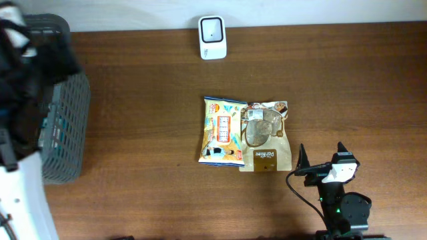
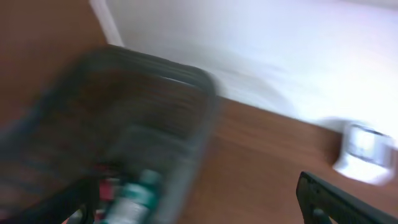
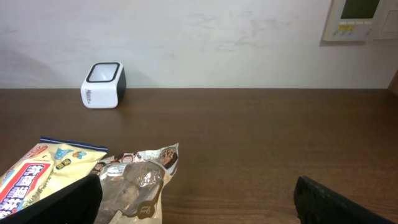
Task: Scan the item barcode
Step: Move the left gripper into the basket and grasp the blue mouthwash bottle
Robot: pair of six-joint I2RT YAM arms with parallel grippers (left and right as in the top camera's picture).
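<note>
Counts: you have two snack packets, one scanner, one basket and two arms in the overhead view.
Packets: a blue-and-yellow packet (image 1: 222, 130) and a brown, partly clear packet (image 1: 267, 137) lie flat side by side, touching, at the centre of the surface (image 1: 147, 80).
Scanner: the white scanner (image 1: 212, 37) stands at the top centre of the frame, well apart from the packets.
Right jaws: apart, gripping nothing. You see the fingers (image 3: 62, 202) in the lower corners of the right wrist view. Overhead they sit at the lower right, near the brown packet's lower right corner, not touching it.
Left jaws: the left wrist view is blurred and shows one finger (image 2: 339, 199) far in the lower right corner, so they read as apart. They hang over the basket (image 1: 67, 127) at the left edge, well apart from both packets.
Basket: you can see things inside, too blurred to name.
</note>
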